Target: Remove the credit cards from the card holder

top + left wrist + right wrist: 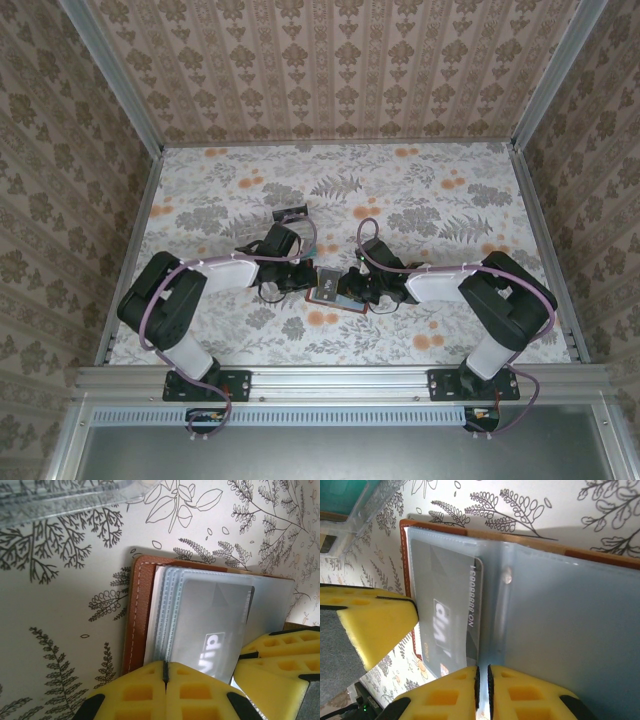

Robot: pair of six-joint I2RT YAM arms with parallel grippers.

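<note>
Your L gripper [165,674] is clenched shut at the open card holder [135,620] edge; R gripper [482,679] is part open at its clear sleeve [560,630] beside a grey card [451,611] tucked inside.

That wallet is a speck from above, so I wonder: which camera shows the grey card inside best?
Right wrist: the grey card sits large, its print visible through the card holder's clear sleeve. Left wrist shows the card too, lower end hidden. The top view gives the holder as a small dark patch.
</note>
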